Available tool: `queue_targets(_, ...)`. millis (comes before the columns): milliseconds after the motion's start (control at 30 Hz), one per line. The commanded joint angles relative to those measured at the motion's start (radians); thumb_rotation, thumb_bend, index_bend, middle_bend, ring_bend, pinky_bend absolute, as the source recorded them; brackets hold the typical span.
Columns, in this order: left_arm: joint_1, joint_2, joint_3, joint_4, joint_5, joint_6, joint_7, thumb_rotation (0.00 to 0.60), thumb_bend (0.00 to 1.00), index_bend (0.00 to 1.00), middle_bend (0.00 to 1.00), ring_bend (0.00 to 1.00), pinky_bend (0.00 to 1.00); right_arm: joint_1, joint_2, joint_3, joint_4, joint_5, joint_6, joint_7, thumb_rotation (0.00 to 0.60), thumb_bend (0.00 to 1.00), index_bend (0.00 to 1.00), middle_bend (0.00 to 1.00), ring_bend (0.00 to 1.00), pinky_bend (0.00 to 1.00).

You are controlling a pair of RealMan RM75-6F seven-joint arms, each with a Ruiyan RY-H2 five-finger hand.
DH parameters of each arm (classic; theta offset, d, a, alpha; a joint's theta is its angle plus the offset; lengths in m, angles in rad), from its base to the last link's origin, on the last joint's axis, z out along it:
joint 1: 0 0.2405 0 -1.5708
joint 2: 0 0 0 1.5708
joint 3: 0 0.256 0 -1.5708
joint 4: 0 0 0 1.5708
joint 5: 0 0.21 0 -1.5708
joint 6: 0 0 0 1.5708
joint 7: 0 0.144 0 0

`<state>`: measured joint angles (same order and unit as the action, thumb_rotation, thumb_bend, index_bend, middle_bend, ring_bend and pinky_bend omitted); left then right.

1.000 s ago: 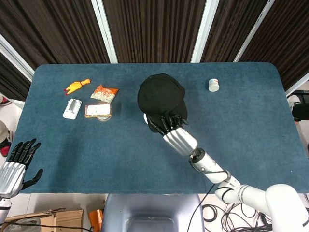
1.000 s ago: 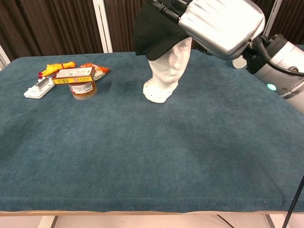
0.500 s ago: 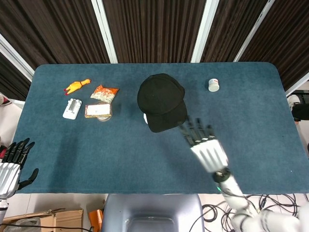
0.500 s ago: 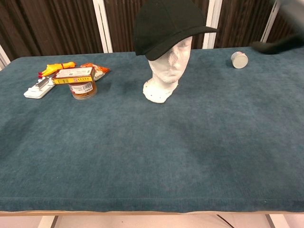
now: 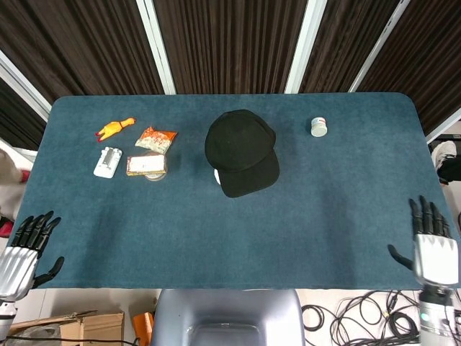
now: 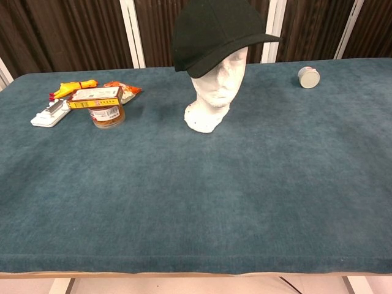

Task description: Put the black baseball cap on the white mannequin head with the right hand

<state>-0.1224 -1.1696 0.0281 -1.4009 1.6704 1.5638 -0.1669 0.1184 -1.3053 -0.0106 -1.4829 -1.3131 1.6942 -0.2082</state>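
The black baseball cap (image 5: 240, 150) (image 6: 211, 33) sits on the white mannequin head (image 6: 214, 92), brim pointing toward the table's near right. From above, the cap hides nearly all of the mannequin. My right hand (image 5: 431, 246) hovers over the table's near right corner, fingers spread, holding nothing. Over the near left corner my left hand (image 5: 24, 252) is likewise spread and empty. Neither hand shows in the chest view.
At the far left lie a yellow rubber chicken (image 5: 115, 128), an orange snack packet (image 5: 155, 138), a white device (image 5: 106, 161) and a jar with a box on it (image 6: 103, 105). A small white container (image 5: 319, 127) lies on its side far right. The blue table (image 6: 202, 202) spans both views.
My right hand let go of the cap's brim and drew back from the mannequin to above the table's near right corner. The cap stays on the head.
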Motion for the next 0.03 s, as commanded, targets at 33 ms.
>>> queue_targets(33,-0.001,-0.002,0.001,-0.002,0.000,-0.005,0.009,0.600,0.39,0.00,0.00,0.00,0.00,-0.048,0.014,0.010,0.047,0.016,-0.026,0.081,0.600,0.00,0.00,0.00,0.00,0.16)
